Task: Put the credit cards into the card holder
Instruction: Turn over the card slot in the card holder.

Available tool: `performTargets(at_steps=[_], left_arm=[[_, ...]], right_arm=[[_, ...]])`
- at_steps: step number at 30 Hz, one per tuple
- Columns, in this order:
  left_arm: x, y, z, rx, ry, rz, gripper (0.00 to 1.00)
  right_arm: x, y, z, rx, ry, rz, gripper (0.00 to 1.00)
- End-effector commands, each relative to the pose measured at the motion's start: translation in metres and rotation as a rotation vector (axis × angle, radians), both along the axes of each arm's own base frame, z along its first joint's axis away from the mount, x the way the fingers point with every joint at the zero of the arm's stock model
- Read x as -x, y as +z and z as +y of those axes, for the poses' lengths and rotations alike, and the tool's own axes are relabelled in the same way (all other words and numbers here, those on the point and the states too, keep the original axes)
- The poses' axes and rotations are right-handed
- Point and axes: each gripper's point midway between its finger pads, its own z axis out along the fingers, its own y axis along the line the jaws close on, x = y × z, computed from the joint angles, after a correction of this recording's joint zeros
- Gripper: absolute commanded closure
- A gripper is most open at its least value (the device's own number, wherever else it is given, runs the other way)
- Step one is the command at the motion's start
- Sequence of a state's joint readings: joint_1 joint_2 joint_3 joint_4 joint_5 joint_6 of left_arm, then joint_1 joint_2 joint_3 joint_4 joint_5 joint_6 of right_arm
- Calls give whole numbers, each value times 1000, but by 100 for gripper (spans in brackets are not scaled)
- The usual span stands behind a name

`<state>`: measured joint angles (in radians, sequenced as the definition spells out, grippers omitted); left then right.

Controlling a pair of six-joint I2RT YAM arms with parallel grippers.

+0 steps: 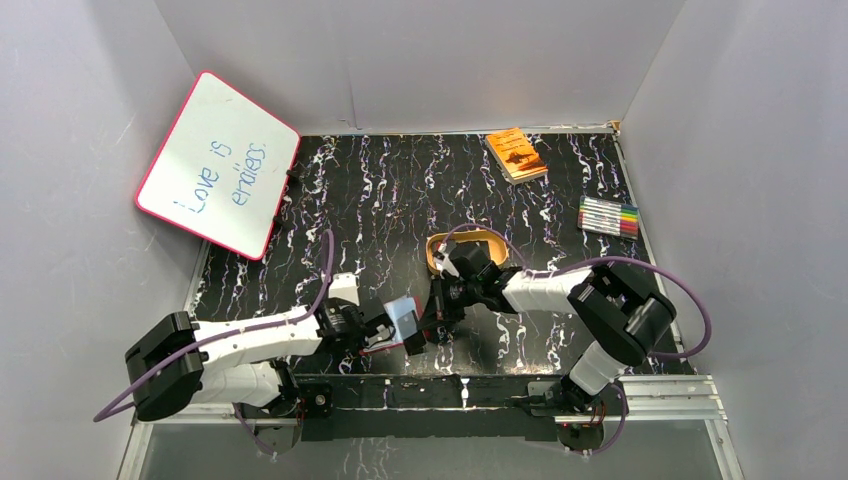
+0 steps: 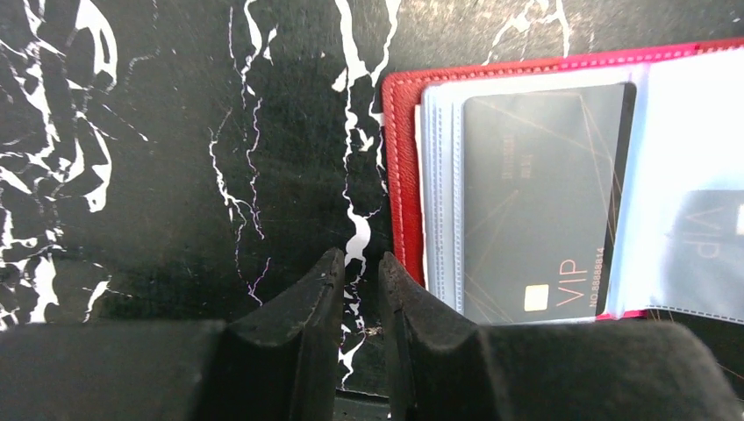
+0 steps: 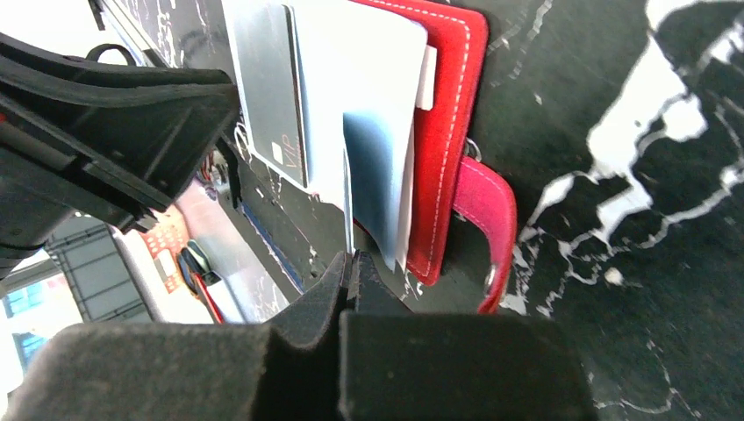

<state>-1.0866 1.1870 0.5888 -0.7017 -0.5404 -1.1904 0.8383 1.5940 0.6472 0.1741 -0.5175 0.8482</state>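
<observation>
So from my end the card holder [image 2: 402, 175] is open on the black marble table [image 2: 175, 175], down near the front edge between the two arms. One dark grey VIP card [image 2: 535, 210] is sitting in a clear sleeve and a second VIP card [image 2: 711, 237] shows through the next sleeve over. My left gripper [image 2: 360, 259] is just beside the holder's red edge, jaws only a crack apart with nothing in them. The right gripper [image 3: 351, 260] is closed tight right at the lower edge of a pale sleeve [image 3: 377, 105], with the pink snap tab [image 3: 491, 219] off to one side, and I honestly can't tell if it's pinching that sleeve or just touching it.
</observation>
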Motion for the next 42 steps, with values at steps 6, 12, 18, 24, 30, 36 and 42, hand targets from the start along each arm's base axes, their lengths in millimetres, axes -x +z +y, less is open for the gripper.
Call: performTargets(at_steps=[6, 12, 18, 24, 30, 36, 42], left_arm=[[-10, -5, -19, 101, -17, -21, 82], [-15, -8, -30, 121, -72, -21, 84], [-19, -7, -34, 109, -107, -27, 84], [-22, -4, -38, 108, -142, -34, 83], [-23, -4, -38, 103, -149, -30, 83], [-22, -5, -36, 95, -152, -26, 83], [-24, -4, -39, 97, -165, -34, 83]], right_arm=[[-11, 13, 24, 2, 38, -137, 100], [-9, 18, 24, -2, 41, -156, 100], [-15, 26, 17, 20, 3, -201, 100], [-20, 34, 14, 18, -23, -234, 100], [-22, 29, 12, 41, -34, -234, 100], [-35, 36, 5, 73, -86, -281, 100], [-36, 45, 5, 56, -55, -304, 100]])
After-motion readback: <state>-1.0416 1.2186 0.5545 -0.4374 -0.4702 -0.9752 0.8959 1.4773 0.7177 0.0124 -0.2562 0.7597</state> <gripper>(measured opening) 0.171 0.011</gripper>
